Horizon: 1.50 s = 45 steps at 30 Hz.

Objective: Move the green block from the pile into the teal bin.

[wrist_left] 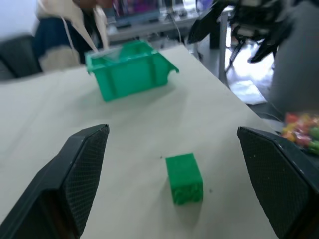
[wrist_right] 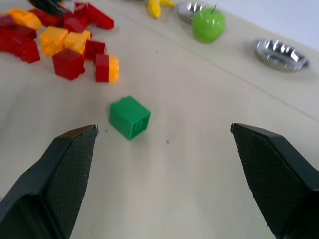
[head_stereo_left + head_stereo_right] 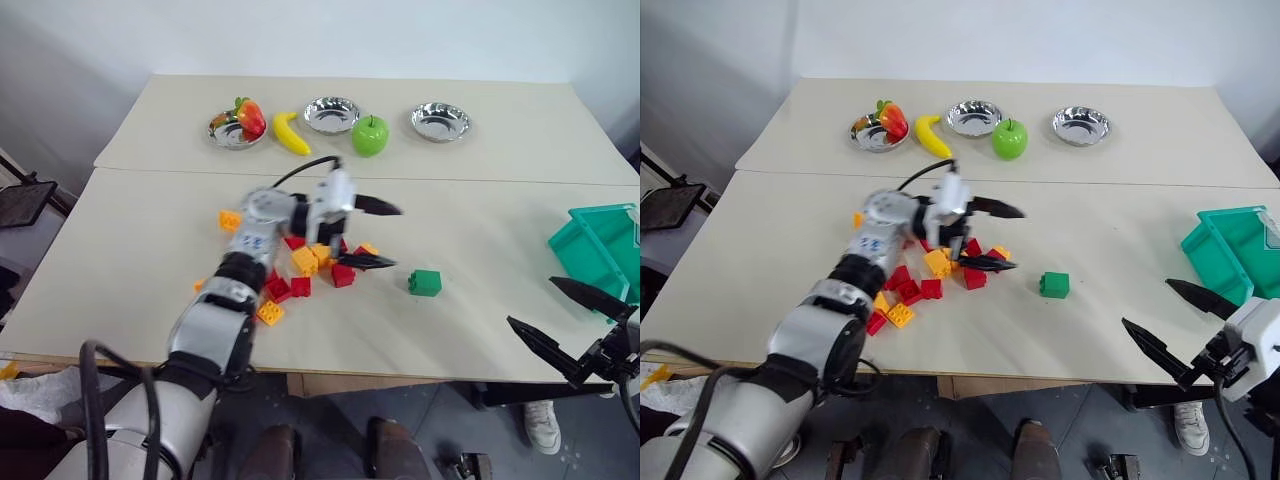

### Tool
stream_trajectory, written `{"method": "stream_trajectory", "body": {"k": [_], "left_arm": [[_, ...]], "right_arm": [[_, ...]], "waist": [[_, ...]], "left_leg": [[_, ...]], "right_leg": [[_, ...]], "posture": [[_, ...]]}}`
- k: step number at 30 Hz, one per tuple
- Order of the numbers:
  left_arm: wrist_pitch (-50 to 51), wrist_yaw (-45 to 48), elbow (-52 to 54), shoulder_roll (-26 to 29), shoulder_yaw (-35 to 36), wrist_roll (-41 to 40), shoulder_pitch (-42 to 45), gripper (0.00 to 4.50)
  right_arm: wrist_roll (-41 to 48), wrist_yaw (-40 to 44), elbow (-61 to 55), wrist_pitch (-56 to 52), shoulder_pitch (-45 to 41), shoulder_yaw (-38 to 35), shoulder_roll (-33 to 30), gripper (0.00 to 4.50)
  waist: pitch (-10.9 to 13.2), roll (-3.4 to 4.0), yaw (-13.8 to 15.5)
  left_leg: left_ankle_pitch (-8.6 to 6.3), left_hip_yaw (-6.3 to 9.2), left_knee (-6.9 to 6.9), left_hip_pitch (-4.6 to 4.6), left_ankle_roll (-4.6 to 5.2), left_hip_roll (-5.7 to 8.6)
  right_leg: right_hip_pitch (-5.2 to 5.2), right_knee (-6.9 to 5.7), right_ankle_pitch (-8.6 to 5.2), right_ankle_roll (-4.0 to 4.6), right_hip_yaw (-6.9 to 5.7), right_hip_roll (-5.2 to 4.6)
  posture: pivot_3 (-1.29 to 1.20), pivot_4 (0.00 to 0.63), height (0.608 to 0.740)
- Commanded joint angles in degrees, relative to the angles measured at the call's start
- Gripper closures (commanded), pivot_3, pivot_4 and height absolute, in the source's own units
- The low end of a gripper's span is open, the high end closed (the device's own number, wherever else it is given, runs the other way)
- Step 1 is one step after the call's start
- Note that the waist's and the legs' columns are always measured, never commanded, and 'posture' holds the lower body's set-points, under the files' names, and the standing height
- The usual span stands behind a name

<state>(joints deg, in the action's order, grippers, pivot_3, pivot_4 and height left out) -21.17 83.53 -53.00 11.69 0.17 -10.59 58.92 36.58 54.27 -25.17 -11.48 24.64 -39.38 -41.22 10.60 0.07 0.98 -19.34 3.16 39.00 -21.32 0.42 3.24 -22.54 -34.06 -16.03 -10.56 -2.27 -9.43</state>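
The green block [image 3: 424, 282] sits alone on the table, a short way right of the pile [image 3: 300, 268] of red, yellow and orange bricks. My left gripper [image 3: 397, 237] hovers at the pile's right side, pointing toward the block, open and holding nothing. In the left wrist view the block [image 1: 184, 178] lies between and just beyond its fingers, with the teal bin [image 1: 129, 74] farther off. That bin [image 3: 600, 245] stands at the table's right edge. My right gripper [image 3: 531, 302] is open and empty near the front right edge, facing the block [image 2: 129, 117].
Along the back of the table stand three silver dishes [image 3: 438, 121], one holding a strawberry [image 3: 250, 118], with a banana [image 3: 290, 133] and a green apple [image 3: 369, 136] between them. A seam [image 3: 500, 181] runs across the tabletop. A few bricks lie loose around the pile.
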Motion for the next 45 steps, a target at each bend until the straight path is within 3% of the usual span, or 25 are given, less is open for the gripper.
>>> {"method": "stream_trajectory", "body": {"k": [1,4,9,12,17,20,26,29,36,42,45], "left_arm": [[3.1,2.3,12.7,5.9,2.6,-5.0,-7.6,0.06],[11.4,0.1,26.3,11.8,4.4,-8.7,-16.6,0.06],[21.5,-4.4,43.2,18.8,6.7,-13.1,-28.4,0.06],[24.8,-6.3,49.4,20.8,7.1,-14.9,-33.8,0.06],[28.4,-8.9,56.7,21.9,6.7,-17.0,-39.2,0.06],[29.2,-10.6,59.2,21.6,6.4,-17.5,-41.0,0.06],[30.2,-12.2,61.6,23.0,7.0,-18.1,-43.5,0.06],[30.0,-12.5,62.0,23.8,7.0,-18.2,-44.1,0.00],[29.3,-13.8,63.2,22.9,6.5,-19.1,-43.6,0.00],[30.5,-16.5,63.9,19.4,5.3,-20.8,-41.0,0.00],[31.4,-18.9,63.5,16.4,4.6,-22.0,-38.9,0.00]], "right_arm": [[0.4,2.7,1.3,-0.9,-1.0,-0.8,-3.3,0.00],[2.2,3.0,1.5,-5.2,-5.8,2.2,-7.6,0.00],[-1.7,6.1,5.3,-11.0,-18.9,15.1,-17.6,0.00],[-4.9,10.9,7.9,-15.5,-29.2,27.1,-22.8,0.00],[-16.1,12.2,19.4,-14.1,-49.5,43.3,-18.5,0.00],[-21.2,14.9,25.6,-10.9,-55.5,49.2,-15.8,0.00],[-26.3,19.3,32.7,-8.5,-60.8,54.3,-12.8,0.00],[-27.2,19.9,34.3,-7.3,-61.6,54.1,-11.8,0.57],[-26.1,19.4,34.4,-7.4,-58.8,50.9,-10.8,2.99],[-20.6,12.5,31.9,-6.1,-51.0,38.2,-9.7,3.02],[-17.4,5.7,28.2,-4.4,-43.1,25.5,-8.6,3.02]], "waist": [[0.0,0.00,0.0],[0.0,-0.01,0.1],[0.0,0.01,0.4],[0.0,0.04,0.4],[0.0,0.00,0.0],[0.0,0.01,0.2],[0.0,0.01,0.0],[0.0,0.01,-0.2],[0.0,0.01,-0.5],[0.0,0.01,0.1],[0.0,0.02,0.6]], "left_leg": [[0.00,0.03,0.01,-0.01,0.00,0.01],[-0.01,0.25,0.07,-0.01,0.00,0.00],[-0.02,0.55,0.11,0.03,-0.04,-0.04],[-0.03,0.56,0.12,0.02,-0.05,-0.02],[-0.05,0.58,0.11,-0.02,-0.09,-0.02],[-0.06,0.61,0.08,-0.04,-0.12,-0.01],[-0.07,0.59,0.07,-0.11,-0.13,0.00],[-0.07,0.59,0.07,-0.11,-0.14,-0.01],[-0.07,0.59,0.07,-0.11,-0.15,-0.01],[-0.08,0.59,0.08,-0.11,-0.15,0.00],[-0.08,0.58,0.08,-0.11,-0.15,0.00]], "right_leg": [[0.00,0.00,0.01,0.02,0.00,0.00],[0.02,0.00,0.04,0.07,0.03,-0.01],[0.05,-0.01,0.09,0.13,0.06,-0.02],[0.05,0.02,0.09,0.14,0.05,-0.06],[0.01,0.08,0.09,0.17,-0.01,-0.04],[-0.02,0.07,0.09,0.18,-0.04,-0.03],[-0.09,0.10,0.09,0.18,-0.05,-0.04],[-0.09,0.09,0.08,0.19,-0.06,-0.03],[-0.09,0.10,0.08,0.19,-0.06,-0.03],[-0.07,0.11,0.09,0.19,-0.08,-0.03],[-0.07,0.09,0.09,0.19,-0.08,-0.03]], "posture": [[0.00,0.150,0.740],[0.00,0.150,0.740],[0.00,0.150,0.740],[0.00,0.150,0.740],[0.00,0.150,0.740],[0.00,0.150,0.740],[0.00,0.150,0.740],[0.00,0.150,0.740],[0.00,0.150,0.740],[0.00,0.150,0.740],[0.00,0.150,0.740]]}}
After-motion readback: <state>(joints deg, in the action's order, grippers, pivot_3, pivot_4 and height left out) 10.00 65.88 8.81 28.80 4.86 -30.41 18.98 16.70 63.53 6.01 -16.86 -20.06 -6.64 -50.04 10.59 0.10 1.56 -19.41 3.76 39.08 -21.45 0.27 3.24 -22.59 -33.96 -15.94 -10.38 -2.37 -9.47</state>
